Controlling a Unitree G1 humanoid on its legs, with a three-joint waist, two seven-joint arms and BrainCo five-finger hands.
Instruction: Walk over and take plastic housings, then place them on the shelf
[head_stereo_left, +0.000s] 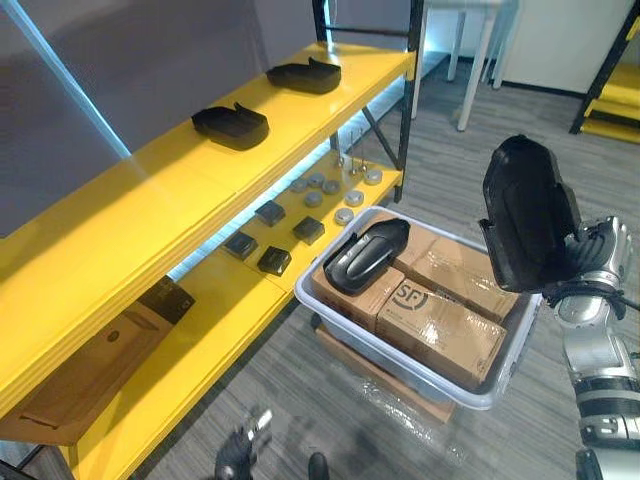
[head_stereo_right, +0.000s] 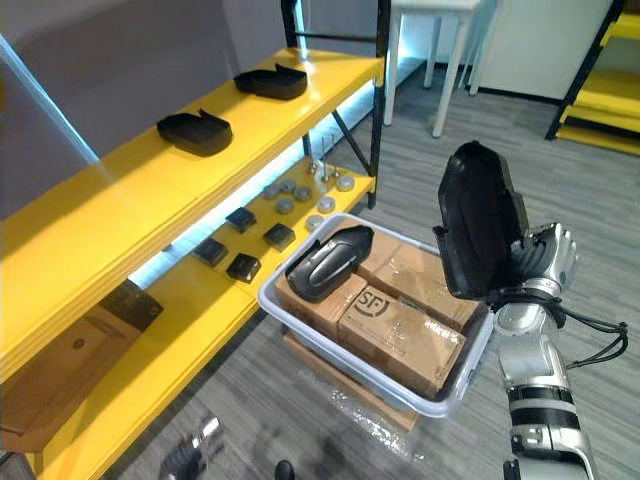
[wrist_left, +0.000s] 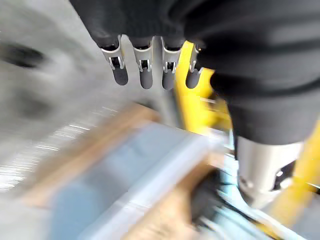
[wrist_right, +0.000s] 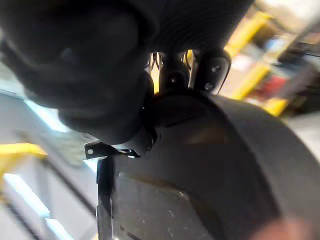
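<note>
Against the palm of the right hand (head_stereo_left: 598, 252) we find one black plastic housing (head_stereo_left: 525, 215), gripped at its rim with the fingers (wrist_right: 171, 79) curled over the edge. It stands upright, its long axis near vertical, and is a smooth, glossy, rounded shell.

Left of that hand and below it sits a grey bin (head_stereo_left: 400, 352) of cardboard boxes (head_stereo_left: 440, 320). A second housing (head_stereo_left: 365, 255) lies flat on them.

Further left of the hand, beyond the bin, runs the yellow shelf (head_stereo_left: 150, 190). Its flat top board carries two shelved housings (head_stereo_left: 232, 124), both lying flat.

We judge that the coming move turns on this: the shelf lies across the bin from the carrying hand, so the housing must travel leftward and tip from upright to flat.

The left hand (head_stereo_left: 243, 455) hangs low, nearer the shelf. It is open and empty.
</note>
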